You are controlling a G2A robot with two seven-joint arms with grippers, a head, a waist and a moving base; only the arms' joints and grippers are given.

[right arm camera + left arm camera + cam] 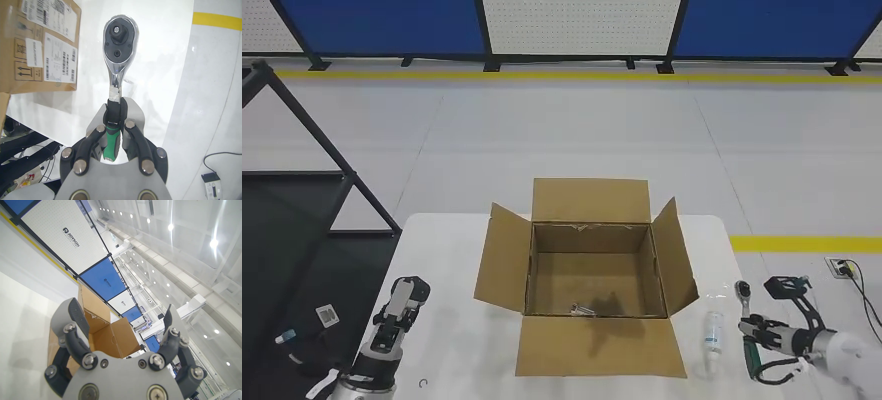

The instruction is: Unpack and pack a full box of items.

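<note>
Item: ratchet wrench point(119, 43), handle pinched tight in my right gripper point(113, 111), just right of the open box point(592, 236). My left gripper point(122, 311): spread wide, empty. Risk: the heavy head may pivot and clip the side flap point(674, 255).

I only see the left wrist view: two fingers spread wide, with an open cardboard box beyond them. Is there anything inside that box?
Observer: Almost nothing. The top view shows one small metal item on the floor of the box.
Operator: And what is the other arm up to?
Observer: The right gripper is shut on the handle of a ratchet, to the right of the box.
Operator: Is anything else out already?
Observer: Yes, a clear bottle lies on the table between the box and the ratchet.
</note>
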